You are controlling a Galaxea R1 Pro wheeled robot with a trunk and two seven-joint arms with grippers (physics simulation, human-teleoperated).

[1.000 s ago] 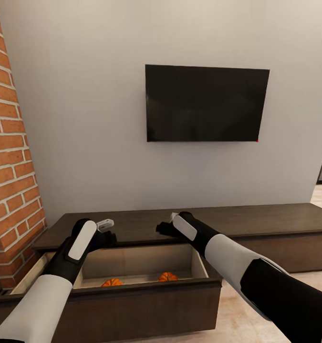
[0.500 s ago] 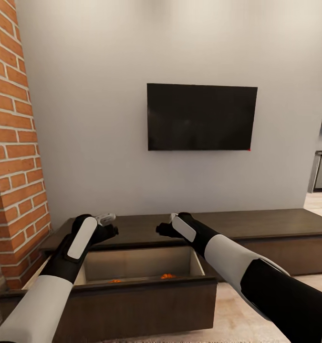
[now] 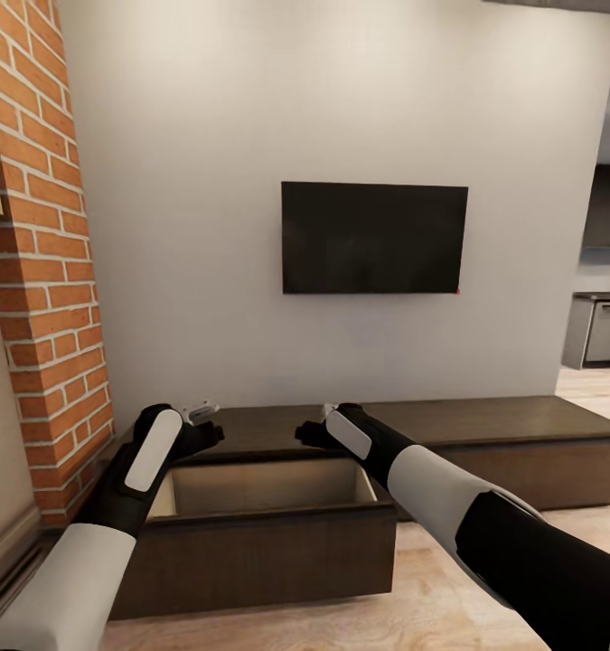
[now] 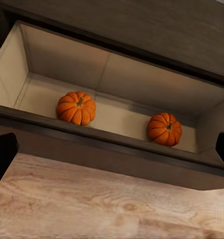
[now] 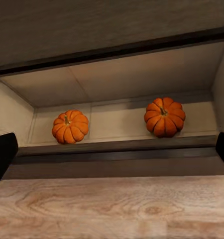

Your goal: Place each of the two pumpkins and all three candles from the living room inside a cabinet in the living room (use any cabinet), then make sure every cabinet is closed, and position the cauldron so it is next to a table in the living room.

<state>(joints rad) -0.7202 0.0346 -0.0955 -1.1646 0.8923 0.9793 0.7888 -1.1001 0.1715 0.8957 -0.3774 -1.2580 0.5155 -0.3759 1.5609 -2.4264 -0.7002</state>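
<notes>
Both arms reached out over the pulled-out drawer (image 3: 250,542) of the long dark cabinet (image 3: 485,425). The left gripper (image 3: 205,425) hung above the drawer's left part and the right gripper (image 3: 315,432) above its right part, each empty with its fingers spread wide at the frame edges in the wrist views. Below and ahead of the grippers, two pumpkins sat apart on the pale drawer floor: one (image 4: 76,107) toward one end, the other (image 4: 164,128) toward the opposite end. A black television (image 3: 373,237) hung on the wall beyond them.
</notes>
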